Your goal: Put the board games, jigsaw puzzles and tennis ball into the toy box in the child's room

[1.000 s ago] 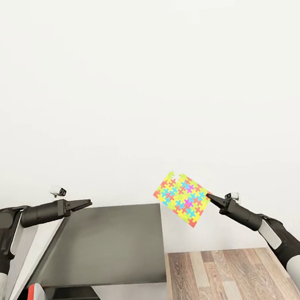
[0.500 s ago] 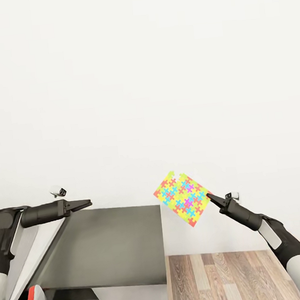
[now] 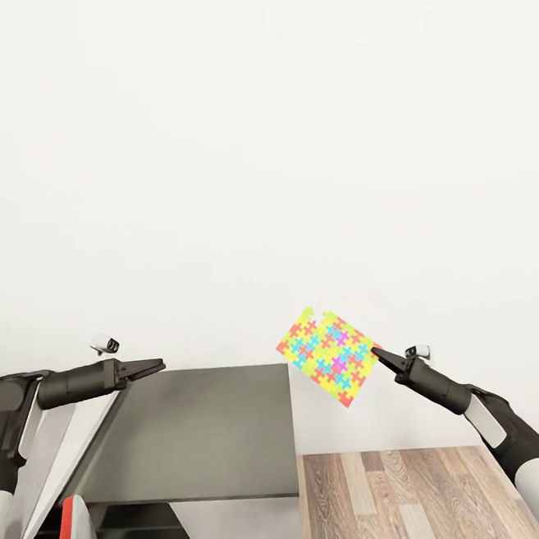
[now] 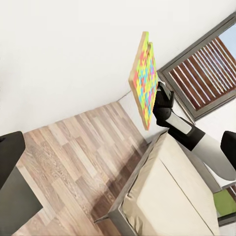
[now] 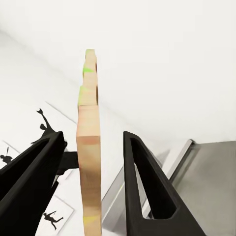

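Carrying puzzle, toy box not in sight.
Right claw (image 3: 376, 352) pinches puzzle (image 3: 328, 356) by its edge, aloft beside surface (image 3: 195, 433); left claw (image 3: 157, 365) wide open, empty. Next: find box, lower flat.

place: home bedroom | evidence: bed (image 4: 172, 196), wood-plank floor (image 4: 73, 152), slatted window (image 4: 201, 73), wall pictures (image 5: 49, 216)

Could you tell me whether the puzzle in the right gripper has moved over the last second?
No. The puzzle stays at the same spot against the table corner, held in the right gripper.
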### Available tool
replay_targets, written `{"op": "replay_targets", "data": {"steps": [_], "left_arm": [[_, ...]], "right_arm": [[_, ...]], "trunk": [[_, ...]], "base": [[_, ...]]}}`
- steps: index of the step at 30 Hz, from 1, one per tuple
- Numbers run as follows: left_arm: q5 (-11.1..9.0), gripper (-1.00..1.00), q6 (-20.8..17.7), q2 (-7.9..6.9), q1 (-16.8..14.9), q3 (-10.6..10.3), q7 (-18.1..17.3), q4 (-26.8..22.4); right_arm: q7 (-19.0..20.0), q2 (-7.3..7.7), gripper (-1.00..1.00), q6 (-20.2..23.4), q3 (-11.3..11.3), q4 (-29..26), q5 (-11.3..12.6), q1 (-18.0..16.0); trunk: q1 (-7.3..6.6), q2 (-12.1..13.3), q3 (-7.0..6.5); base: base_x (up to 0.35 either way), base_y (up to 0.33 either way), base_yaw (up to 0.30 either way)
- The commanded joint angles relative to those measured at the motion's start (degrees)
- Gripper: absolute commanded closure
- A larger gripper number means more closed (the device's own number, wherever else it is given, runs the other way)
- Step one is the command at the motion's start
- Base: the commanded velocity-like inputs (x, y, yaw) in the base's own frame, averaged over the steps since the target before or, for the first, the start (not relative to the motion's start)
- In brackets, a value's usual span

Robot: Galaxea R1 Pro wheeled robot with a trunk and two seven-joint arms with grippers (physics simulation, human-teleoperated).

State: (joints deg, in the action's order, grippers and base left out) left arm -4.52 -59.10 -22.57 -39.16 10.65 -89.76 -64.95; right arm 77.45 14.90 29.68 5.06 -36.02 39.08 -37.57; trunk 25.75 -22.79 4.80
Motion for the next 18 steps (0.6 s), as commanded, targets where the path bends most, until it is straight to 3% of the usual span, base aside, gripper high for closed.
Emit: {"op": "replay_targets", "data": {"steps": [1, 6, 18], "left_arm": [[0.05, -1.0, -0.6, -0.02, -0.06, -0.01, -0.24, -0.01], [0.04, -1.0, -0.64, -0.02, -0.04, -0.01, -0.24, 0.09], [0.04, -1.0, -0.6, -0.11, 0.05, 0.03, -0.24, 0.17]], "right_arm": [[0.05, -0.01, 1.0, 0.56, -0.02, 0.0, 0.21, -0.05], [0.12, 0.01, 1.0, 0.48, 0.0, 0.0, 0.23, -0.05], [0.04, -0.05, 1.0, 0.47, -0.03, 0.01, 0.21, 0.01]], "trunk": [[0.04, -0.13, 0.13], [0.04, -0.13, 0.06], [0.04, -0.13, -0.59]], "base": [[0.0, 0.0, 0.0], [0.0, 0.0, 0.067], [0.0, 0.0, 0.218]]}}
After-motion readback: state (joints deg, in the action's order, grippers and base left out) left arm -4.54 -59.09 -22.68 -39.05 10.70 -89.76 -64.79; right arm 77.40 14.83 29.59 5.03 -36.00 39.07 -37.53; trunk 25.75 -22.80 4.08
